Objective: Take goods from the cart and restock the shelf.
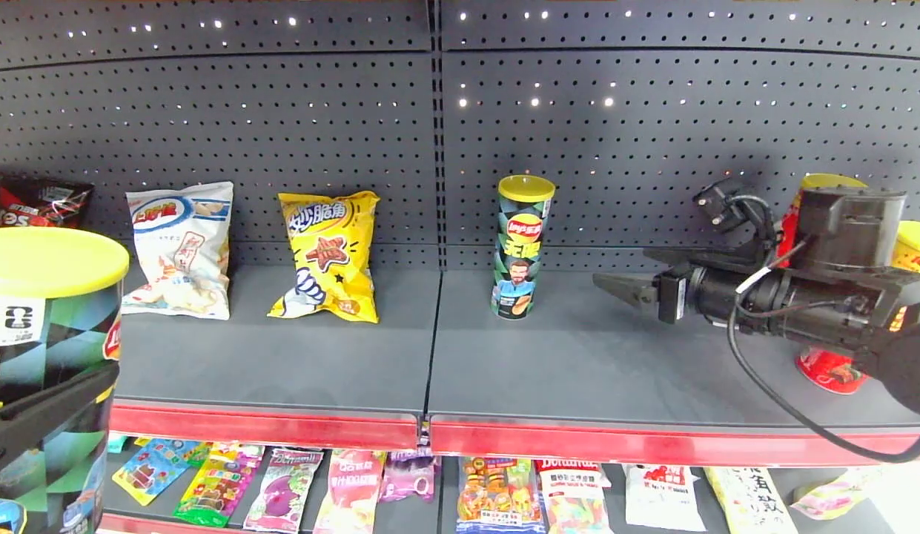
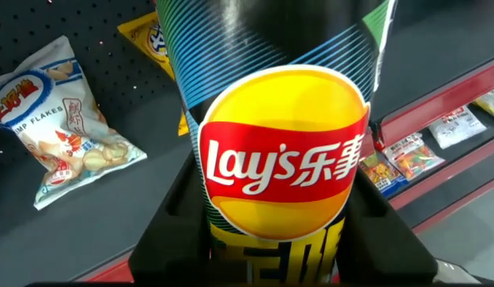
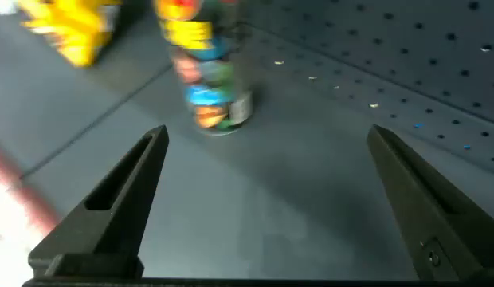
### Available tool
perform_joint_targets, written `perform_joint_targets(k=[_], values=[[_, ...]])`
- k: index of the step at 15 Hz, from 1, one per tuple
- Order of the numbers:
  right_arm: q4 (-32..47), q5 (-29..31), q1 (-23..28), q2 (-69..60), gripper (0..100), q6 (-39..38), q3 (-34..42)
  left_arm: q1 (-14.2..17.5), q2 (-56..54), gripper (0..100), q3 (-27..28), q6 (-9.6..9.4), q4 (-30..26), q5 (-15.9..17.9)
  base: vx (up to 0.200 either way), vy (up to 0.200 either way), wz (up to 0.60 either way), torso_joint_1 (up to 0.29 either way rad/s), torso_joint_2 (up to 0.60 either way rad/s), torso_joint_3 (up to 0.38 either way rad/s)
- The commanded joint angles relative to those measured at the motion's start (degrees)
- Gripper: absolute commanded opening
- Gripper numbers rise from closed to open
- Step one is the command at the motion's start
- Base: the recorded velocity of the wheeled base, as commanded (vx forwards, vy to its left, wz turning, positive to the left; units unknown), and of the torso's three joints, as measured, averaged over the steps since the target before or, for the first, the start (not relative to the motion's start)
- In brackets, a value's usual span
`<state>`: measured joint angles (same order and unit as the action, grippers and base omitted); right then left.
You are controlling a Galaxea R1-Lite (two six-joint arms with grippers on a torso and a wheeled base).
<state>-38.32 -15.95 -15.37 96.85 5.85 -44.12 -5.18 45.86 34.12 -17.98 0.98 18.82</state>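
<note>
A tall chips can with a yellow lid, held upright, stands at the far left in front of the shelf, with my left gripper shut on it. In the left wrist view the can is gripped between the black fingers. A matching chips can stands upright at the middle back of the grey shelf board. My right gripper hovers over the shelf to the right of that can, pointing at it and apart from it. Its jaws are open and hold nothing, with the can beyond them.
A white snack bag and a yellow snack bag lean at the shelf's back left. A red can and yellow-lidded cans stand behind my right arm. The shelf has a red front edge; packets fill the lower shelf.
</note>
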Motion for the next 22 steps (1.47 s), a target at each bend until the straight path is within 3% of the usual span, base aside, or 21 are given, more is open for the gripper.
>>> perform_joint_targets(k=[1,7,22], values=[[-0.53,0.12,0.26,4.22,100,-0.58,1.14,0.00,0.90,0,0.07,-0.04,-0.01,-0.01,0.000,0.000,0.00,0.000,0.00,0.000],[-2.20,-6.64,0.87,8.79,100,-2.95,-2.82,-0.09,1.86,0,-0.20,-1.35,0.08,-0.01,0.000,0.000,0.00,0.000,0.00,0.000],[-1.94,-6.03,-3.79,16.96,100,-2.95,-19.52,-0.18,1.51,0,-1.25,-2.41,-0.10,-0.01,0.000,0.000,0.00,0.000,0.00,0.000]])
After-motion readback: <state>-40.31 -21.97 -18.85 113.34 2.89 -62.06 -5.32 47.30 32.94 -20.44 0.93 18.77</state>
